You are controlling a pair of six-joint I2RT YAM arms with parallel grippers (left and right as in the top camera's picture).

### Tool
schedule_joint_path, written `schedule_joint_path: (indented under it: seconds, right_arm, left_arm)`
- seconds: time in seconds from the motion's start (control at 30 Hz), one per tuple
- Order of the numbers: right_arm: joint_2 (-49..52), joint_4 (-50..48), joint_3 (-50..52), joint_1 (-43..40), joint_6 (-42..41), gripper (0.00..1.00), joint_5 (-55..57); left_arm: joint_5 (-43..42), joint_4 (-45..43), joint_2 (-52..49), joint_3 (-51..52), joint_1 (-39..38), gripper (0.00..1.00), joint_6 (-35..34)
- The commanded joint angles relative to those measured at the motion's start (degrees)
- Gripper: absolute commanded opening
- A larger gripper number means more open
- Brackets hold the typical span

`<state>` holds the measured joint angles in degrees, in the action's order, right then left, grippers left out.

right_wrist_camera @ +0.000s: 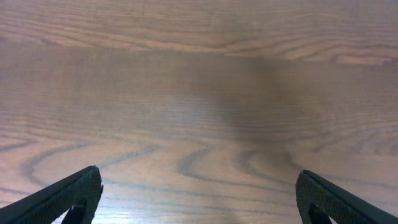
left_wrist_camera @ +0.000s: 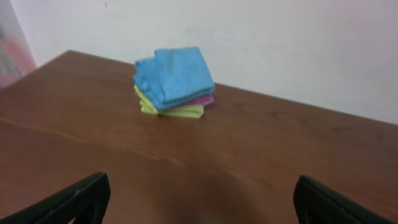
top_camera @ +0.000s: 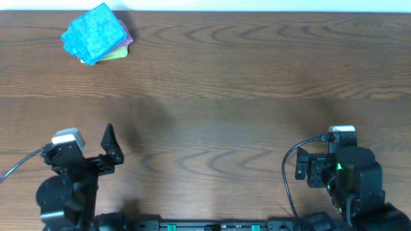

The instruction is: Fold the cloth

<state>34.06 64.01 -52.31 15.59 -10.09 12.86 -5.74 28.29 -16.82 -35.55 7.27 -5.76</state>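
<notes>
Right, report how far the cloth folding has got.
Done, it seems: the blue cloth lies folded atop the purple cloth and green cloth in the table's far left corner. In hand: nothing; both arms' jaws stand open, empty. Left: apparently nothing.

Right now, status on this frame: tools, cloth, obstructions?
Left tool open, empty. Right tool open, empty. Cloth folded, far-left corner, atop purple cloth, green cloth. No obstructions.

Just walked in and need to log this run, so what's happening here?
Nothing is being handled right now. The left gripper and right gripper both sit open and empty near the front edge of the table. The blue cloth lies folded on a purple cloth and a green cloth at the far left corner.
</notes>
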Motion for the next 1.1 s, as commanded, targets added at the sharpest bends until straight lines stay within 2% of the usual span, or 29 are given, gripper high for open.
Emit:
schedule_joint_path:
  seconds: [0.0,0.17,0.67,1.07]
  right_arm:
    - [-0.22,0.07,0.00,0.17,-0.79,0.99,0.44]
    - [-0.22,0.04,0.00,0.17,-0.79,0.99,0.44]
    - [-0.22,0.04,0.00,0.17,-0.79,0.99,0.44]
    - [-0.22,0.07,0.00,0.17,-0.79,0.99,0.44]
  left_arm:
    - [0.42,-2.97,1.66,4.52,-0.17,0.95,-2.12]
    - [0.42,-9.18,3.72,12.81,-0.17,0.95,-5.03]
    - [2.14,-11.30,4.31,21.22,-0.17,0.96,-6.12]
    - [4.70,-14.49,10.60,29.07,-0.17,0.95,-6.10]
